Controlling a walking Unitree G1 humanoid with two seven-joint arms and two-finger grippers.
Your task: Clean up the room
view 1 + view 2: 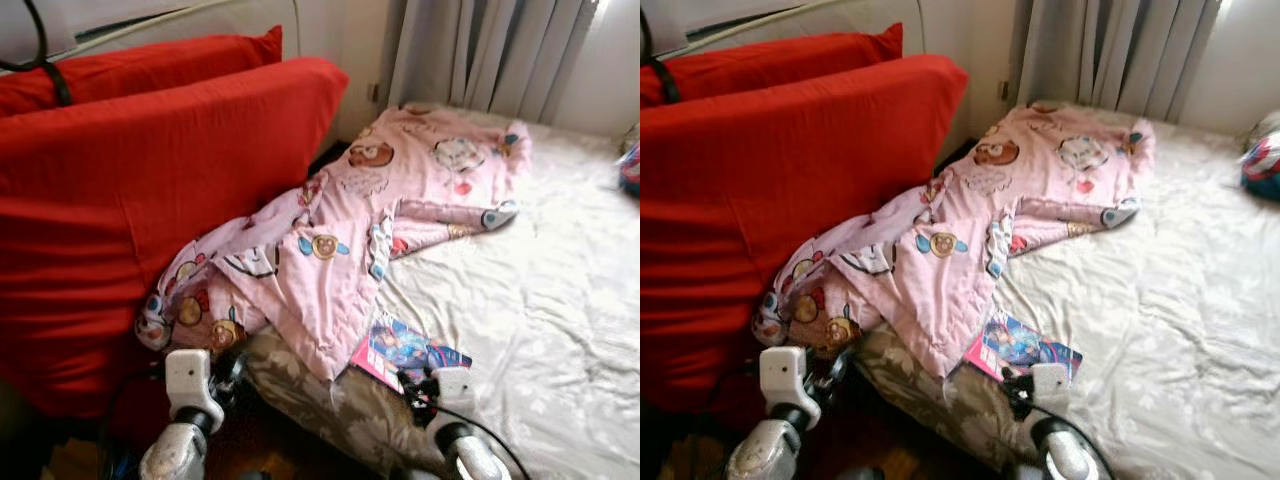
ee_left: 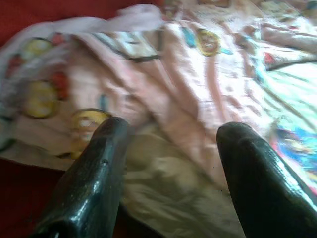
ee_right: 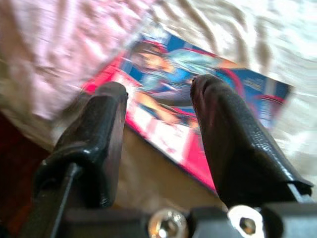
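The left side is blocked by the red cushions. The near bed edge is covered by the pink patterned blanket and a magazine; open sheet is found further right.

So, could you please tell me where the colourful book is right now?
The book lies on the bed's near edge, partly tucked under the pink blanket, just ahead of the open right gripper.
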